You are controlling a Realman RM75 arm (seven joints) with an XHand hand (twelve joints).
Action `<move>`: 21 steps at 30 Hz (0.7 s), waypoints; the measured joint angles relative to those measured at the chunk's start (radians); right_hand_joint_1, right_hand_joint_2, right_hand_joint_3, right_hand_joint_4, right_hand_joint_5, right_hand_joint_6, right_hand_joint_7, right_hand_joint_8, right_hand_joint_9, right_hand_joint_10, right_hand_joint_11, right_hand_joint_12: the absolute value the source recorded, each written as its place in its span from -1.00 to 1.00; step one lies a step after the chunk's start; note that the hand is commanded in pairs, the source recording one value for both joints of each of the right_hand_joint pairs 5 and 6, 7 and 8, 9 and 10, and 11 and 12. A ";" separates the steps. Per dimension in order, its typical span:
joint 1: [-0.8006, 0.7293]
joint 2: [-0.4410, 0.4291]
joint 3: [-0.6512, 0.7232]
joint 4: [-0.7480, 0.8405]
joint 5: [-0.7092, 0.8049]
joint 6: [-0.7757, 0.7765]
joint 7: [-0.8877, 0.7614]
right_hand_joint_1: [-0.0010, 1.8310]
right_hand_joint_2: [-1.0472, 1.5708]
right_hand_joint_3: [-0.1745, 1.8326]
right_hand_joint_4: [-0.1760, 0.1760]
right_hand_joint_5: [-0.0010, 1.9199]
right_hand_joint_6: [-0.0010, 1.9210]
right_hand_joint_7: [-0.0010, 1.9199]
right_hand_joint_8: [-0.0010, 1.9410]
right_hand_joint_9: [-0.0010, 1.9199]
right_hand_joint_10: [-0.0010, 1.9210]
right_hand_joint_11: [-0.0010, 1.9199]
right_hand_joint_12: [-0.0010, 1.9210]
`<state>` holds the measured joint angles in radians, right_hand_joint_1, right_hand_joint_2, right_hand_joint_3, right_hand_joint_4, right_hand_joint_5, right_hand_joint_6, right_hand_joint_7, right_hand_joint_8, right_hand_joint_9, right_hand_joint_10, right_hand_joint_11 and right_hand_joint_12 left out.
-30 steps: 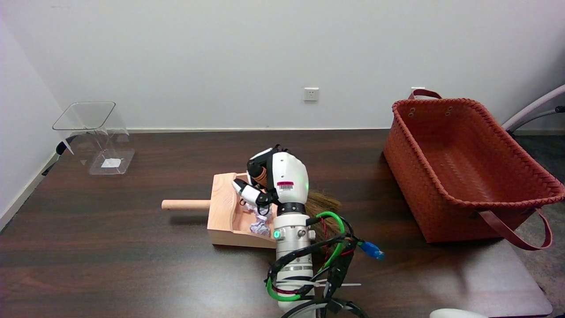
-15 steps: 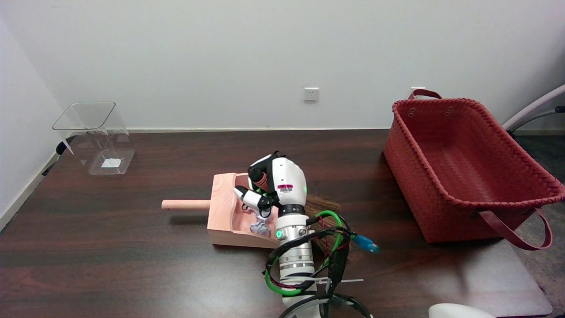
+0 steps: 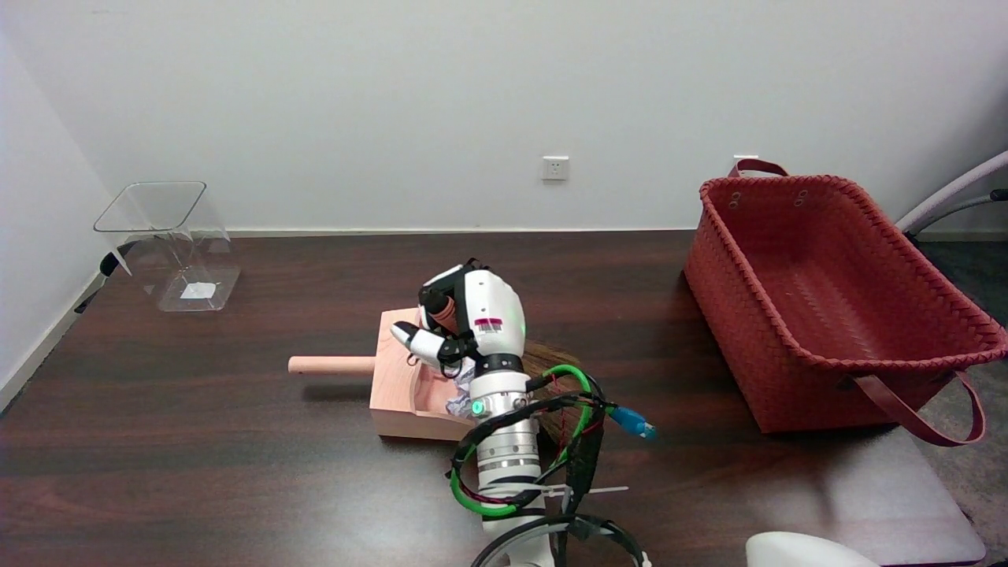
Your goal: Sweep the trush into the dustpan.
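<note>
Over the last second the black-and-white right hand (image 3: 471, 327), clenched around the handle of the bristly brown straw brush (image 3: 549, 370), has carried it left, further over the pale boxy wooden dustpan (image 3: 398, 394) with its round peg handle; the crumpled white paper trash (image 3: 459, 399) now lies inside the pan, so the sweep looks almost finished on the glossy dark wooden table (image 3: 236, 441)

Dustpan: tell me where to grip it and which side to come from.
Grip the dustpan by its round wooden handle, coming from the table's left. The handle sticks out level from the pan's closed back, with bare table around it, while the right hand and broom crowd the open mouth.
</note>
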<state>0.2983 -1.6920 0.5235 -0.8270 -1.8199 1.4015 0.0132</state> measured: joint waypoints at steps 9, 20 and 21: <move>0.019 -0.030 0.002 -0.024 0.014 0.009 0.006 0.43 1.00 -0.63 0.00 1.00 1.00 1.00 0.98 1.00 1.00 0.81 0.81; 0.083 -0.049 0.001 -0.046 0.027 -0.003 0.008 0.43 1.00 -0.63 0.00 1.00 1.00 1.00 0.98 1.00 1.00 0.81 0.81; 0.092 -0.050 0.001 -0.047 0.027 -0.008 0.008 0.43 1.00 -0.63 0.00 1.00 1.00 1.00 0.98 1.00 1.00 0.81 0.81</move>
<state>0.3904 -1.7417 0.5241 -0.8741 -1.7932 1.3934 0.0215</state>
